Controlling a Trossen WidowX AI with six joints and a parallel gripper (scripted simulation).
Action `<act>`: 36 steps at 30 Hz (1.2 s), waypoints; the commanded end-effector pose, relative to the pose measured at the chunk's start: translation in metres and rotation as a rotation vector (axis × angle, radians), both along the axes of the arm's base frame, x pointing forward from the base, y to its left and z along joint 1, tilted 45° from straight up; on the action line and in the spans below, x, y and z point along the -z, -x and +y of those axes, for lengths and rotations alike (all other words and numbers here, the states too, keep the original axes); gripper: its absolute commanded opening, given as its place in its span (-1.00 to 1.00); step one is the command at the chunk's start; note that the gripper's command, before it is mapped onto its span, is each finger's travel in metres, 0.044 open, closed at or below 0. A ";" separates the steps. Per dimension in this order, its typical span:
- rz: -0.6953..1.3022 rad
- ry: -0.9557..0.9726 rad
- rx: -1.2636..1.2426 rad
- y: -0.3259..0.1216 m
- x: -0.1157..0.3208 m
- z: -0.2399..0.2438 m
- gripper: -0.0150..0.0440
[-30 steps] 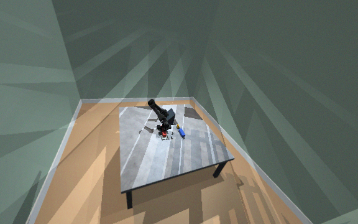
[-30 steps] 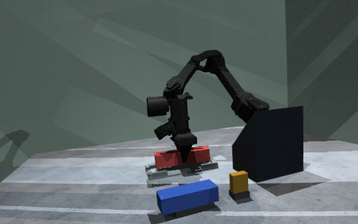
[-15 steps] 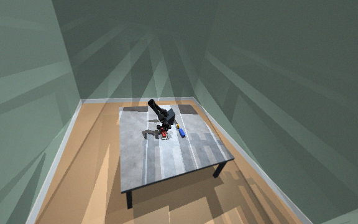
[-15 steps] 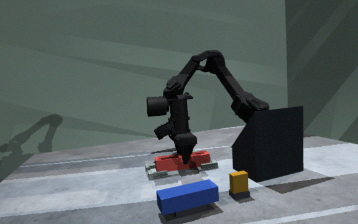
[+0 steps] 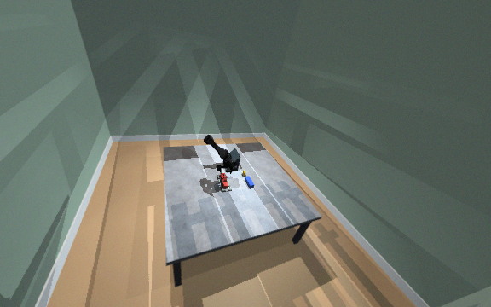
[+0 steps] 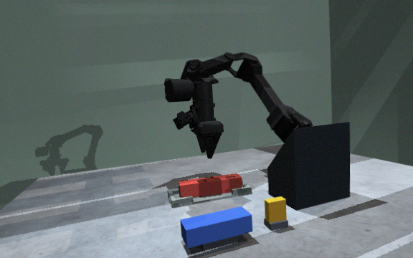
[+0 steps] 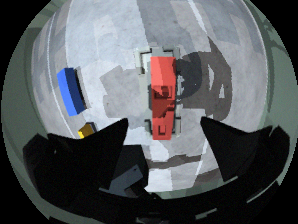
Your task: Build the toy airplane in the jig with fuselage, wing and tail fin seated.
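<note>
The red fuselage (image 5: 224, 183) (image 6: 188, 188) (image 7: 163, 72) lies level in the grey cradle (image 6: 181, 202) (image 7: 144, 80), with its two top sockets facing up and nothing in them. The blue wing (image 5: 250, 182) (image 6: 219, 226) (image 7: 70, 91) rests on a low dark stand beside the cradle. The yellow tail fin (image 5: 244, 173) (image 6: 275, 210) (image 7: 86, 131) stands upright in a small dark holder (image 6: 277, 224). My gripper (image 6: 206, 155) (image 7: 165, 120) is open and empty, above the fuselage and clear of it, its fingers pointing down.
The arm's dark base block (image 6: 310, 166) (image 7: 131, 167) stands behind the tail fin, close to the cradle's tail end. The grey table's (image 5: 194, 230) front edge lies well away from the parts. Arm shadows fall beside the cradle.
</note>
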State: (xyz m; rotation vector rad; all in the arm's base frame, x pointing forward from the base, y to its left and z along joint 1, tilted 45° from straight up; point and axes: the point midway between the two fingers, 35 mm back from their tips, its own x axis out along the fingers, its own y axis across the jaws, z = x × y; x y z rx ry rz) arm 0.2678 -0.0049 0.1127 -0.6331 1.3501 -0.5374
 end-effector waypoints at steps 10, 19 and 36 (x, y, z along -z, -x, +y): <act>0.088 0.021 -0.081 0.001 -0.010 0.010 1.00; 0.088 0.008 -0.086 -0.021 0.015 0.046 1.00; 0.082 0.006 -0.082 -0.036 0.161 0.187 1.00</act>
